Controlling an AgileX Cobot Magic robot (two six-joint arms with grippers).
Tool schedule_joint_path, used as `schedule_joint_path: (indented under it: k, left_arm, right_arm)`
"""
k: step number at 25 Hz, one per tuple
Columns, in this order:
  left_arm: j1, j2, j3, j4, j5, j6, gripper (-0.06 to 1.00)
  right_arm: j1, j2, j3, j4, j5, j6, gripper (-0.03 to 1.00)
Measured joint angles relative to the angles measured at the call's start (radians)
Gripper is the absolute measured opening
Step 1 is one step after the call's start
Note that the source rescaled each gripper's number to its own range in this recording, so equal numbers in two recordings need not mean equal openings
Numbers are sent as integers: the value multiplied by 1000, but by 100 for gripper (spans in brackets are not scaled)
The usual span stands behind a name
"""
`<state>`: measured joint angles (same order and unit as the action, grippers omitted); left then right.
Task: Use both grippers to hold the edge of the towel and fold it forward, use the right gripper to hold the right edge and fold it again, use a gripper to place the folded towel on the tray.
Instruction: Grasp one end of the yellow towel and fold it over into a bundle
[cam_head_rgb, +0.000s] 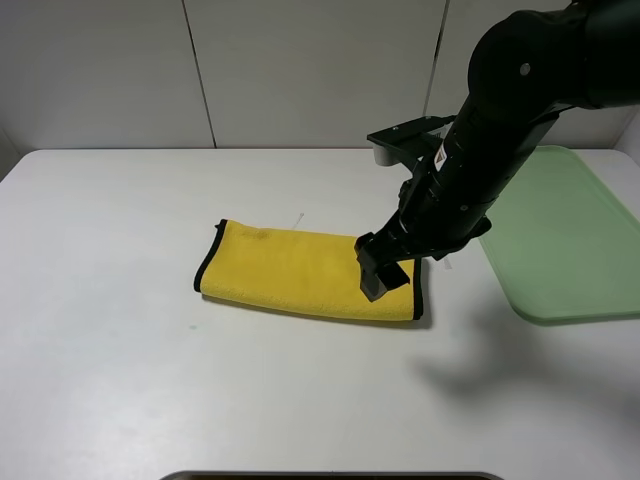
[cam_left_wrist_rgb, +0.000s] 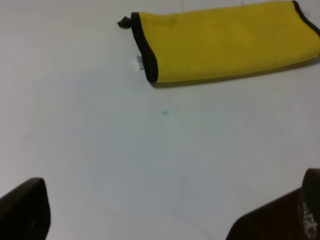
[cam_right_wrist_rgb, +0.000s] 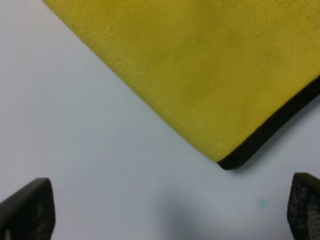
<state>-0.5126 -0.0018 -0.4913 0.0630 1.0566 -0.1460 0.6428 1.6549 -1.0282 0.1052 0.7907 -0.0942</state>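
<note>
A: Towel status?
B: Flat on the bench, mid-scene, doubled into a long strip, so the 1st fold looks done. Long axis runs approx. left–right across the high view, slightly skewed: left end farther back, right end nearer the front. The short ends carry black trim. The right edge points toward the tray, which is near but not touching.
A: Right end effector?
B: Hangs over the strip's right end, jaws spread wide, nothing held. Wrist cam shows the trimmed corner just ahead of the fingertips. Prob. placed there b/c the 2nd fold starts from that edge.
A: And the left end effector?
B: Also wide, nothing in it, over bare bench, well apart from the end w/ the loop. Prob. parked clear, since the next fold is a one-arm job.
</note>
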Motion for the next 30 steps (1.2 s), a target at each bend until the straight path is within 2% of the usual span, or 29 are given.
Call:
schedule_joint_path:
  k: [13,18,26,30]
  left_arm:
    - [1,0,0,1,-1,-4,100]
    - [61,0,0,1,-1,-6,100]
    - [371,0,0,1,-1,-6,100]
    - [484,0,0,1,-1,-7,100]
  right_arm:
    - [0,0,0,2,0,5,100]
    - [0,0,0,2,0,94,100]
    - [0,0,0,2,0,233,100]
    - [0,0,0,2,-8,302,100]
